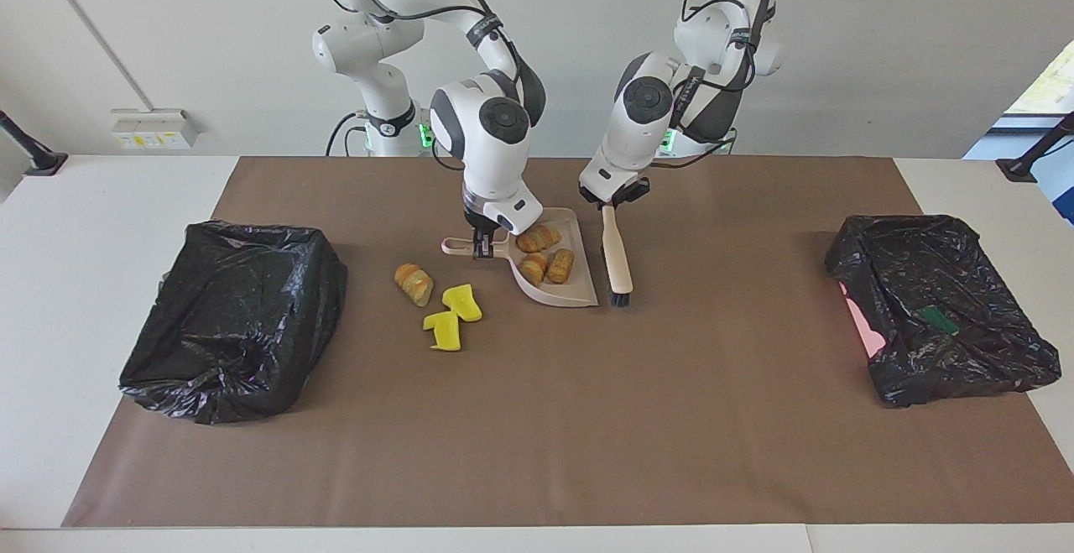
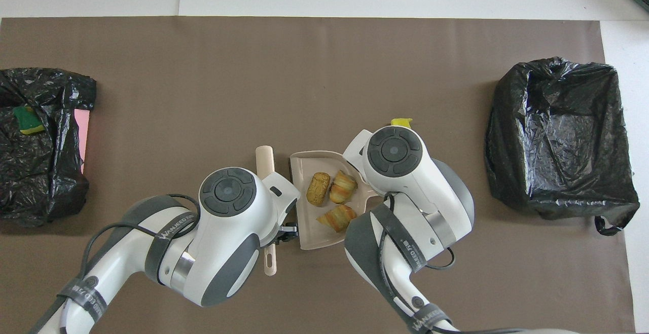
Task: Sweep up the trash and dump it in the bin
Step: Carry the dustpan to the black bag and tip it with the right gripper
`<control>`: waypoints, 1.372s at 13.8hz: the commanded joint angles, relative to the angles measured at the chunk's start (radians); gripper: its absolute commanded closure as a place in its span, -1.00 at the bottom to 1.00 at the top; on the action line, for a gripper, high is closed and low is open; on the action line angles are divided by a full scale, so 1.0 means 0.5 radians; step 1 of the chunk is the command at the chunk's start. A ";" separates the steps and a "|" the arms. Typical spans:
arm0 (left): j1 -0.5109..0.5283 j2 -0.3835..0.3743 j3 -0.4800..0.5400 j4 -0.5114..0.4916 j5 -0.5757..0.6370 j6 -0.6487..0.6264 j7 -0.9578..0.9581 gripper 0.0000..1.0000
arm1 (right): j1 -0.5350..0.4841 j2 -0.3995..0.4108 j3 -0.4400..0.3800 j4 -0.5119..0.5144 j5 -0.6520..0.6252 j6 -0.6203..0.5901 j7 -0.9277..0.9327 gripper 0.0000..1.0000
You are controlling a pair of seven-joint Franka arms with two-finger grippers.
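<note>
Presently, mid-table: right gripper clamped on the handle of the pale dustpan, pan held level above the brown mat, open mouth pointing toward the left arm's end. Three golden-brown pastry lumps inside the pan, clustered toward the handle end, two touching, the third just beside them.

Left gripper clenched on the handle of the beige brush. Brush held nearly flat, black bristles down toward the mat, just beside the pan's edge on the left arm's end; outside the pan, not over the lumps. From overhead, brush head seen alongside the pan wall, handle end poking out below the wrist.

Still loose on the mat, toward the right arm's end of the pan: fourth pastry lump, and two yellow spongy chunks close together, a little farther from the robots than the lump. Overhead, mostly hidden under the right arm, only a yellow corner showing.

Black-lined bin at the right arm's end of the table, nothing visible in it. Second black-lined bin at the left arm's end, holding a green-and-yellow scrap, a pink patch showing at its edge.
</note>
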 commanded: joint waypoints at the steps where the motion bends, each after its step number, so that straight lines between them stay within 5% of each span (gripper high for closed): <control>1: 0.025 -0.087 -0.019 -0.095 0.040 -0.023 -0.095 1.00 | -0.131 -0.164 0.013 0.022 -0.055 -0.180 -0.011 1.00; 6: -0.006 -0.158 -0.028 -0.181 0.040 -0.035 -0.111 1.00 | -0.477 -0.437 0.001 0.025 -0.046 -0.316 -0.268 1.00; 9: -0.082 -0.213 -0.035 -0.251 0.037 -0.008 -0.224 1.00 | -0.851 -0.547 -0.005 0.050 -0.036 -0.395 -0.501 1.00; 14: -0.330 -0.381 -0.038 -0.447 -0.045 0.026 -0.341 1.00 | -1.514 -0.545 -0.011 0.090 -0.119 -0.249 -0.901 1.00; 19: -0.585 -0.425 -0.041 -0.558 -0.177 0.145 -0.534 1.00 | -1.772 -0.364 -0.017 0.224 -0.398 0.013 -1.097 1.00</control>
